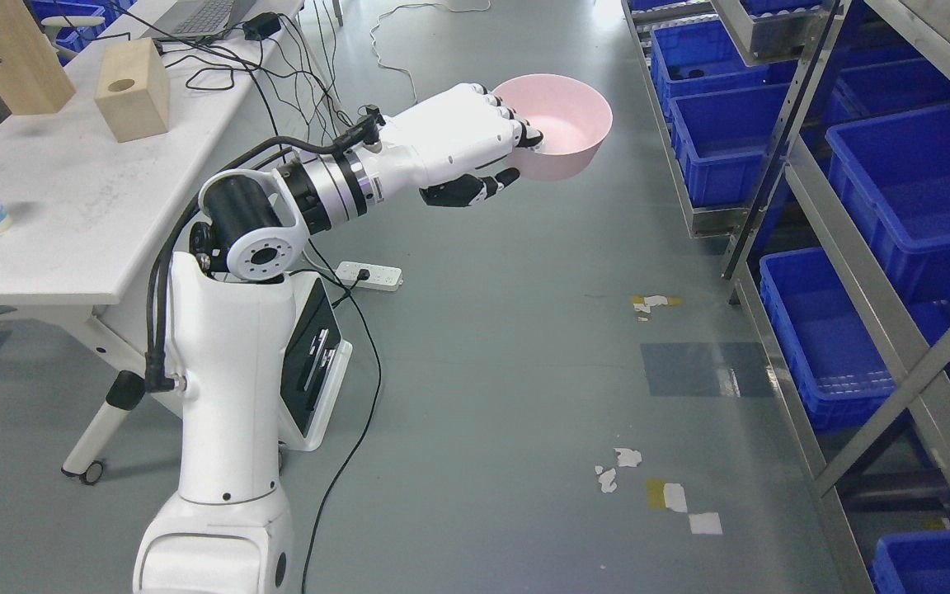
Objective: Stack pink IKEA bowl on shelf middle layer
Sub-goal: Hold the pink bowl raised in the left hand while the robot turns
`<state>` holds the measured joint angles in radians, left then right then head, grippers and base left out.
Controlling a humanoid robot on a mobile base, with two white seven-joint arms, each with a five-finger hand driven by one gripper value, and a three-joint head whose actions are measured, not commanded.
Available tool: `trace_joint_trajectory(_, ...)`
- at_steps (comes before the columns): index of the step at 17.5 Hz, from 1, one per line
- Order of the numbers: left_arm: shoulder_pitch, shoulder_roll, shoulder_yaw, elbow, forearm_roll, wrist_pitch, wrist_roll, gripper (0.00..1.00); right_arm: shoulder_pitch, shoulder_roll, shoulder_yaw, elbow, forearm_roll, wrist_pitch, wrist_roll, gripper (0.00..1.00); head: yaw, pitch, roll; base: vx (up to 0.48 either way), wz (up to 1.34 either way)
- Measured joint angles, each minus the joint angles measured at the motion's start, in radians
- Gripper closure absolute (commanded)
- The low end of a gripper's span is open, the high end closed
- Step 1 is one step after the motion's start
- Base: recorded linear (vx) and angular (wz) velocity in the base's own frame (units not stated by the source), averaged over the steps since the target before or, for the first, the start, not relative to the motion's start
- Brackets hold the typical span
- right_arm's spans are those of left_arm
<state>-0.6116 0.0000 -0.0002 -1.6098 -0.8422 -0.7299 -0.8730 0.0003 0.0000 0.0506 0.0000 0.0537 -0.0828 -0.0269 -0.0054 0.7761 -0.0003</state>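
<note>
Left arm comes up from bottom left, reaching out over the open floor. Left hand (475, 144) has the pink bowl (562, 124) pinched at its near rim: fingers (524, 132) hooked inside, thumb under the wall. Bowl's in the air, upright, well short of the shelf (846, 247) on your right. Carry step, I'd say. Next you need to swing right, line up with the middle layer, and clear the blue bins (920, 190). Right arm's out of view.

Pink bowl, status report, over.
Left hand gripping pink bowl by its rim, held over the floor. Shelf to its right, not reached. Path looks clear.
</note>
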Motion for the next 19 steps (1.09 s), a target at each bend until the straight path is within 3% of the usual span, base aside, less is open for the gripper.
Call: trace_joint_trajectory(19, 0.005, 0.0, -0.025, 0.002, 0.017, -0.049, 0.007, 0.97, -0.001, 0.0, 0.0, 0.0, 0.0, 0.0, 0.0, 0.0, 0.0, 0.0, 0.0, 0.249, 0.02)
